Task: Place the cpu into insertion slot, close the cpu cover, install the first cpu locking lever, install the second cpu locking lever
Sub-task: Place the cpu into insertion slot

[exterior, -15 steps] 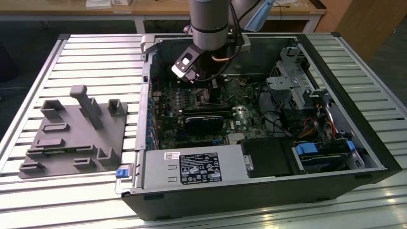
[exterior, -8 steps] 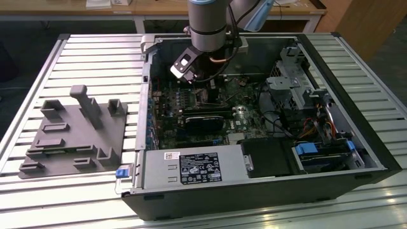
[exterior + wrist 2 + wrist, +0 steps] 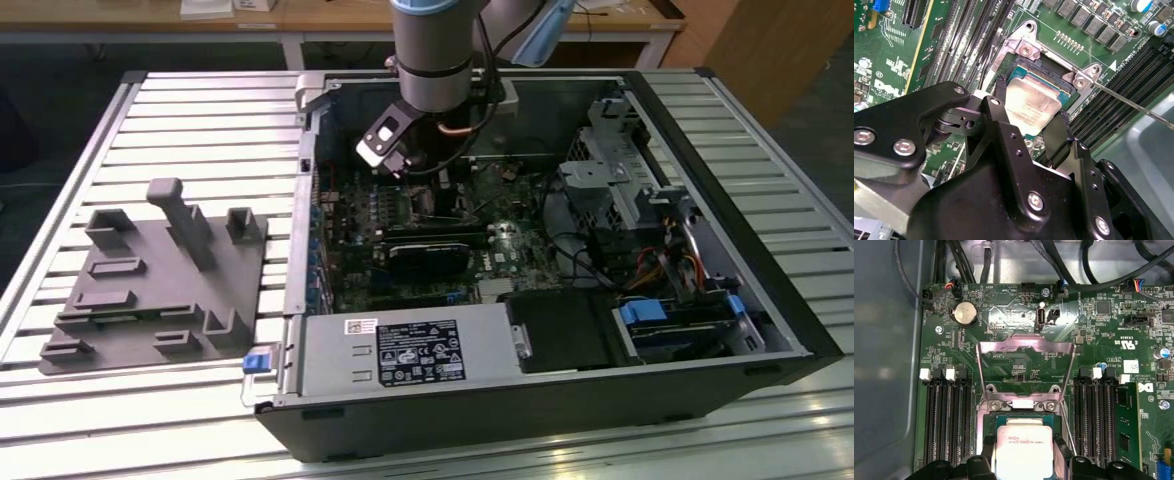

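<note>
Over the insertion slot [image 3: 1021, 416], our end effector [image 3: 1024, 444] pinched the cpu [image 3: 1023, 452] by two opposite edges; cpu cover [image 3: 1025, 344] stood hinged open beside the slot. We judged it needed level, square descent, no sliding across the contacts, release only once flush.

The cpu [image 3: 1021, 450] sat over the insertion slot [image 3: 1044, 74], between the hand's [image 3: 1029, 119] fingers, with the cpu cover [image 3: 1025, 346] flipped open beside it.

Grey tubular arm [image 3: 431, 55], blue cap [image 3: 545, 35]; black jaws, silver screws [image 3: 1035, 200].
</note>
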`<action>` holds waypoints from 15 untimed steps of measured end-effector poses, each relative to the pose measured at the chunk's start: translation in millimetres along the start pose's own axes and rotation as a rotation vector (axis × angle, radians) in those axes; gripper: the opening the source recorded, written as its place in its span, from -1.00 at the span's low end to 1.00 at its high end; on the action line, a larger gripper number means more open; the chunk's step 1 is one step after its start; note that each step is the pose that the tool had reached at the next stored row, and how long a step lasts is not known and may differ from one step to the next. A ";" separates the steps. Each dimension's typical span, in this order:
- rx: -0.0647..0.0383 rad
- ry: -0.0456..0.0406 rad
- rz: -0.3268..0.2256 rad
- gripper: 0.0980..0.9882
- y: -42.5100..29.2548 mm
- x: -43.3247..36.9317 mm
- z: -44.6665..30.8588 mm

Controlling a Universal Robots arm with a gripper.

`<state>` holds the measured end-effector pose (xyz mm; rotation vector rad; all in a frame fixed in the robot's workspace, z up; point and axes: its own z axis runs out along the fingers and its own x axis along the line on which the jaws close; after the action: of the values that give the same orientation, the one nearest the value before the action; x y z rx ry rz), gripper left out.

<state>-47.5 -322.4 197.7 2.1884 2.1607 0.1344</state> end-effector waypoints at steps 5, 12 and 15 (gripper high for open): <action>0.000 0.0000 0.001 -0.01 -0.4 0.3 2.5; 0.000 0.0000 0.001 -0.01 -1.1 0.7 4.2; 0.000 -0.0003 0.001 -0.01 -1.2 0.7 4.3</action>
<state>-48.3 -321.7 193.3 2.1891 2.1600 0.1340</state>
